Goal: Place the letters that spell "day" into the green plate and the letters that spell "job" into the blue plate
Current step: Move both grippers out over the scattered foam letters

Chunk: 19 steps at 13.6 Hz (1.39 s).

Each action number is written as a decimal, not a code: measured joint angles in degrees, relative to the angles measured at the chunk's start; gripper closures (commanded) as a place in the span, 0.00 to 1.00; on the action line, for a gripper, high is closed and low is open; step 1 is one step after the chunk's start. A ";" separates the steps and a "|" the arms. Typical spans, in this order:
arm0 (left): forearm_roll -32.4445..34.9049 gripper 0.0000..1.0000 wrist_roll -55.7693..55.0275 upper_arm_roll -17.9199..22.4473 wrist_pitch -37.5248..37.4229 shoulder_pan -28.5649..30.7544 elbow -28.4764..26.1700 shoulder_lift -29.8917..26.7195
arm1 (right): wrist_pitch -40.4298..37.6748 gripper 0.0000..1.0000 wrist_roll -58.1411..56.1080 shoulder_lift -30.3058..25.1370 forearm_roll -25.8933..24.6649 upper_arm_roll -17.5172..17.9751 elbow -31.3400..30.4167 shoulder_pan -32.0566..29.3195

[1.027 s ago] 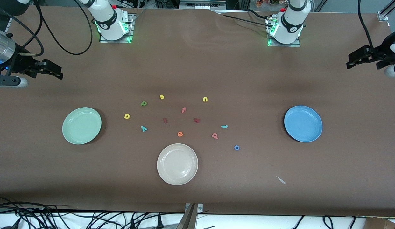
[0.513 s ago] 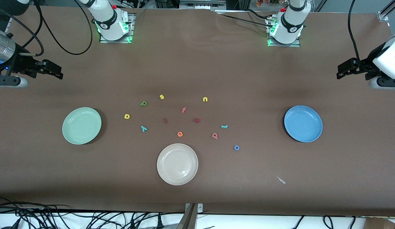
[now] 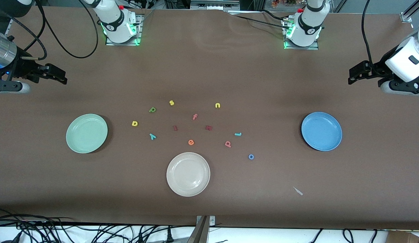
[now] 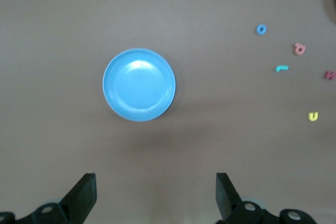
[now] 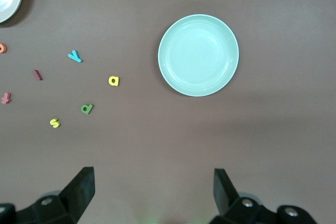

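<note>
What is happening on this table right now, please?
Nothing is being handled. Foam letters lie loose in the middle of the table, among them the yellow a, the teal y and the blue o. The green plate, the blue plate and the cream plate hold nothing. The left gripper and the right gripper are open, each in the air at its own end of the table.

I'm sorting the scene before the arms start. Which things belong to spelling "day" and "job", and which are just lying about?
Job: green d, yellow a, teal y, green plate; teal j, blue o, pink b, blue plate.

Lying about: cream plate, yellow s, yellow n, red f, orange e.
</note>
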 measured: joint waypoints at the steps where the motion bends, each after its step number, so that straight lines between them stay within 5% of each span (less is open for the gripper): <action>1: -1.63 0.00 0.00 0.03 1.20 0.06 0.00 0.04 | 0.07 0.00 0.00 0.13 0.00 0.00 0.00 0.00; 4: -7.69 0.00 0.00 -0.34 5.08 0.04 -1.23 0.85 | 0.60 0.00 0.00 1.37 0.00 0.00 0.00 0.01; 11: -8.21 0.00 -0.04 -1.95 20.01 -4.65 -5.87 4.74 | 0.68 0.00 0.00 3.75 0.10 0.00 0.06 0.01; 19: -8.20 0.00 -0.01 -1.83 22.25 -8.30 -6.69 14.82 | 6.50 0.00 0.07 9.66 0.38 0.34 -0.89 2.90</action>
